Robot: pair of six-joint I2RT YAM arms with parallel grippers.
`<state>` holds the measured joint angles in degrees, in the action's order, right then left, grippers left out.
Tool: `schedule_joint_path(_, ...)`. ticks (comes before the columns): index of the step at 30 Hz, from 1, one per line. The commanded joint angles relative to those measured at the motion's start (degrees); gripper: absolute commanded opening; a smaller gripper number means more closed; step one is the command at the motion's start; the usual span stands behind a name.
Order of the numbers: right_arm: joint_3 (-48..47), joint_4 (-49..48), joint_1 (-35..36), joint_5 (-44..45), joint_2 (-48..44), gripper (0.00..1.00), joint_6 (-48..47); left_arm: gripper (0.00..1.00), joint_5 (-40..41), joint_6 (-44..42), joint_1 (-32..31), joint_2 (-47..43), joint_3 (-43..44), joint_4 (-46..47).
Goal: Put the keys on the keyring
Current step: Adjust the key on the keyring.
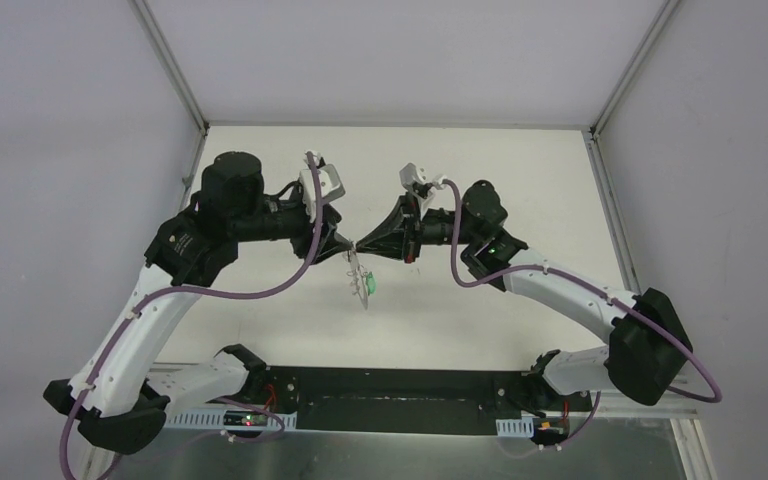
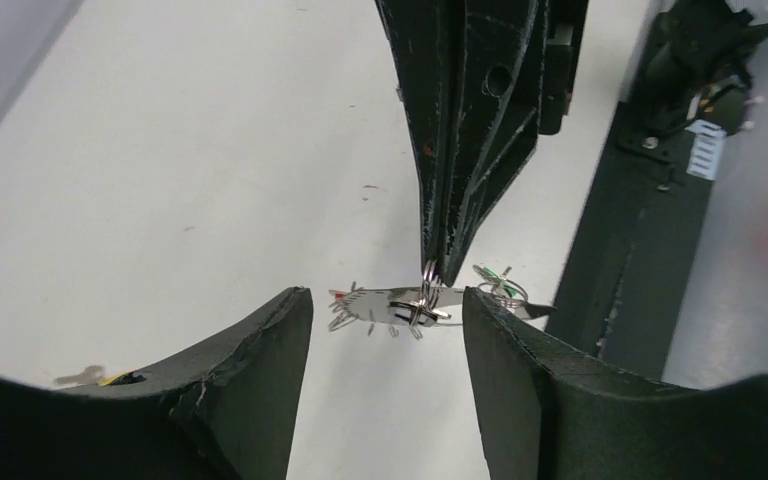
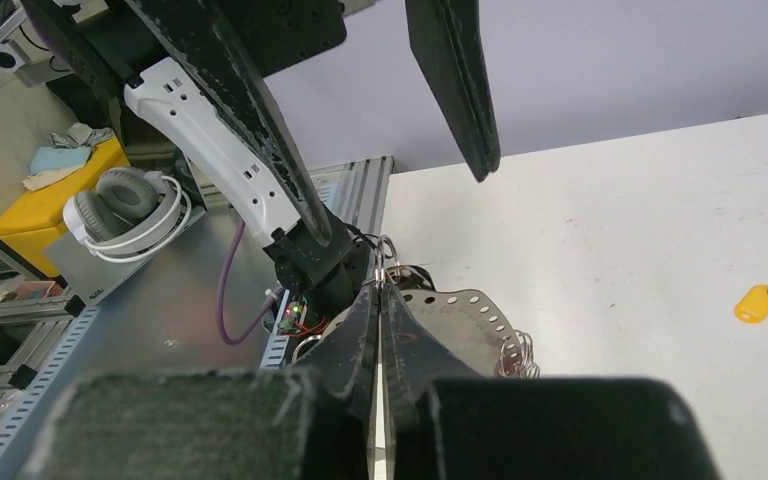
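— Since the right fingers (image 2: 450, 200) pinch the keyring (image 2: 390, 300) from 12 o'clock, where does it lie?
— Aloft above the surface (image 2: 160, 150), long axis 9 to 3, between the left fingers (image 2: 250, 380), which stand apart, holding nothing. The green-tagged key (image 1: 368, 287) dangles at 3.

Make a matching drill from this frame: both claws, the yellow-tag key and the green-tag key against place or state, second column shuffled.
Column 1
1. left claw
2. right claw
3. yellow-tag key
4. green-tag key

Column 2
A. lying on the table
B. dangling below the meeting claw tips
C. open
D. shut on a small metal ring

Pairs: 1-C, 2-D, 3-A, 4-B
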<state>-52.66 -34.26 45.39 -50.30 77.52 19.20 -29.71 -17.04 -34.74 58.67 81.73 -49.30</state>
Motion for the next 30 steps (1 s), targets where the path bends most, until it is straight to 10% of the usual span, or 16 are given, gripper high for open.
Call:
schedule_joint_path(1,0.3,0.2,0.1,0.0,-3.3,0.0,-2.2,0.57,-17.6,4.3,4.6,-2.9,-5.3,9.6)
schedule_joint_path(30,-0.6,0.4,0.1,-1.0,-3.5,0.0,-2.2,0.0,-19.1,-3.6,8.5,-5.4,-13.4,8.8)
